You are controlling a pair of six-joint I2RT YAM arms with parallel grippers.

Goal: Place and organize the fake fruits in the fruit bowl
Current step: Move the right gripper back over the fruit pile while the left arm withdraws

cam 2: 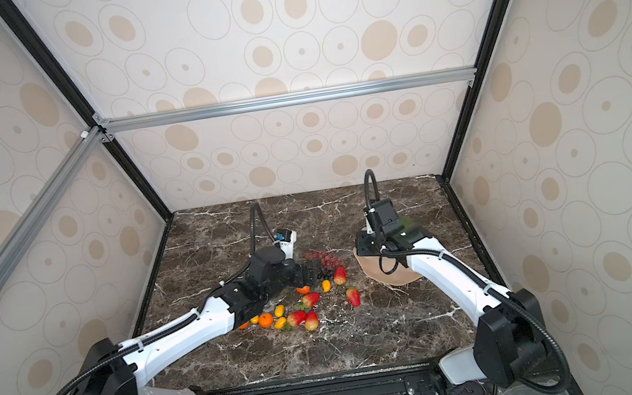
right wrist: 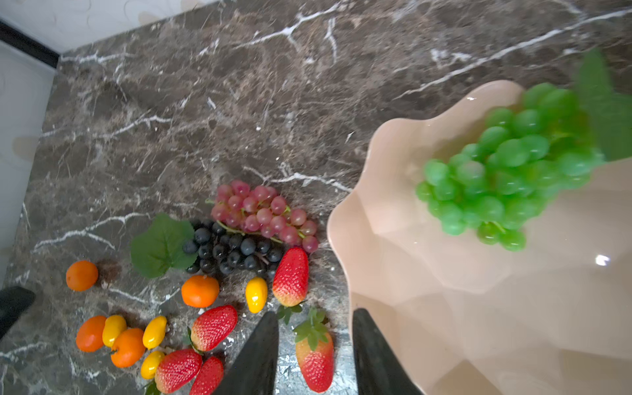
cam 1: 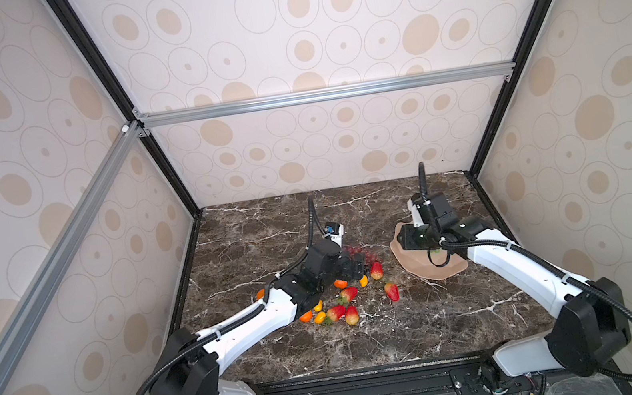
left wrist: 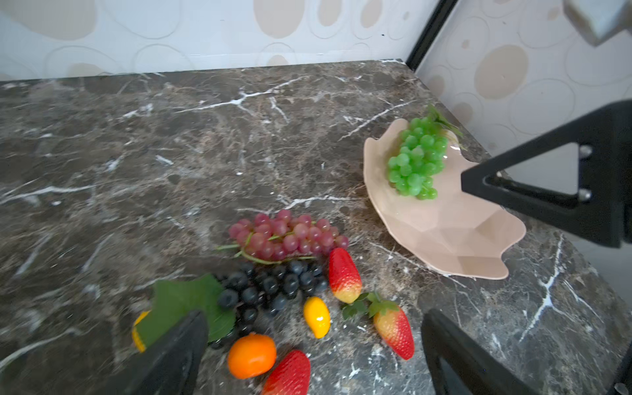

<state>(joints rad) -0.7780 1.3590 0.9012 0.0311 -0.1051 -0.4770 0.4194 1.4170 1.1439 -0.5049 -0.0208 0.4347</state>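
The pale pink fruit bowl (cam 1: 438, 271) (cam 2: 395, 277) stands at the right of the table. A green grape bunch (left wrist: 415, 160) (right wrist: 496, 171) lies inside the bowl (right wrist: 478, 307). My right gripper (cam 1: 406, 238) (right wrist: 314, 321) hovers over the bowl's left rim, part open and empty. Red grapes (left wrist: 287, 236), dark grapes (left wrist: 273, 287), strawberries (cam 1: 376, 270), oranges (left wrist: 251, 355) and small yellow fruits (left wrist: 317, 316) lie scattered mid-table. My left gripper (cam 1: 357, 266) (left wrist: 314, 316) hangs wide open just above the dark grapes and the yellow fruit, holding nothing.
The dark marble table (cam 1: 268, 230) is boxed in by patterned walls at the back and both sides. More strawberries (cam 1: 336, 312), oranges and yellow fruits (cam 1: 319, 317) lie beside my left forearm (cam 1: 248, 325). A black rail (cam 1: 374, 383) runs along the front edge.
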